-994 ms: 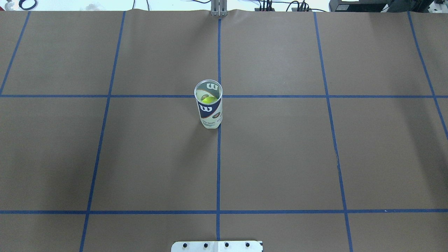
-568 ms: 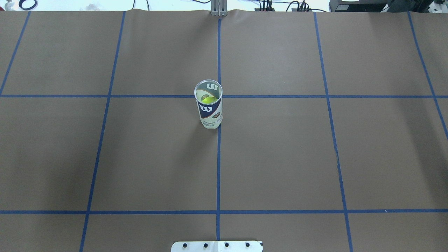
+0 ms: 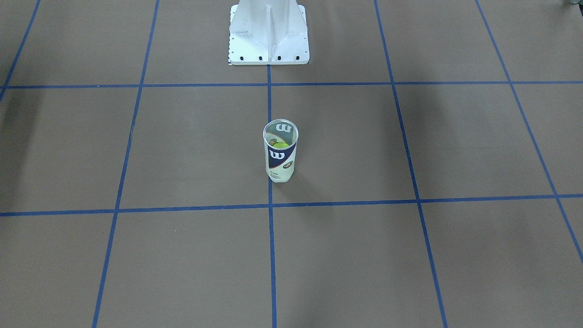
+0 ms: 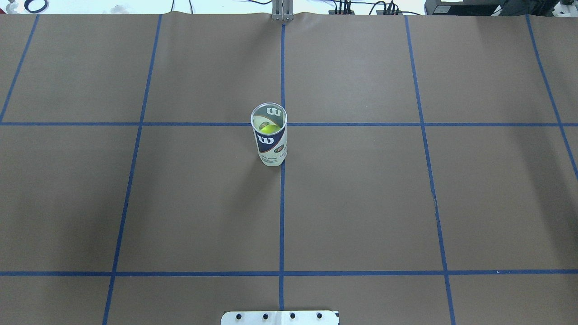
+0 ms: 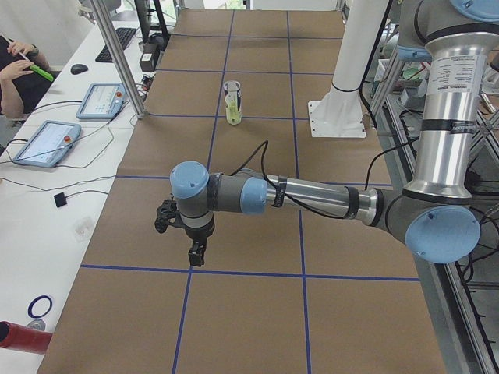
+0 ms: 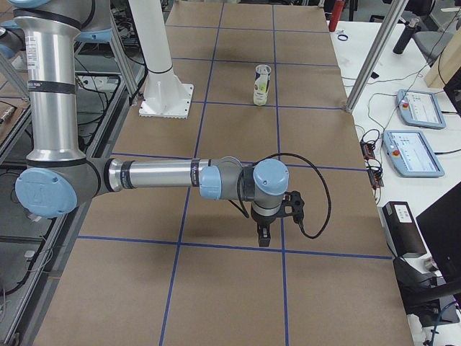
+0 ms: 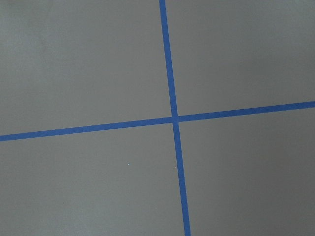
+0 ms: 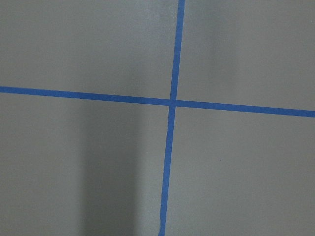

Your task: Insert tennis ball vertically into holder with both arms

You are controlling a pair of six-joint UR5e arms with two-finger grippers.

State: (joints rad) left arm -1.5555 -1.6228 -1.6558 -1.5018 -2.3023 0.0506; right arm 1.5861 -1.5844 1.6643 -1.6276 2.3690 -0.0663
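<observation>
Overhead looks forward-down from behind the pedestal base (image 4: 280, 317); front cam faces it steeply, both sharing the holder (image 4: 269, 135). Side cams look along the table (image 5: 257, 312) from each end; wrist cams sit close over tape crossings (image 7: 174, 119).

The brown taped table (image 4: 361, 203) carries the upright holder (image 4: 269, 143) and white pedestal (image 3: 268, 41).

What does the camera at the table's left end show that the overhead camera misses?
Only the side view shows the left arm stretched out over the table, two tablets and a person's hand. Only the overhead view makes the W logo on the can readable. Both show the can standing upright on the brown table with blue tape lines.
</observation>
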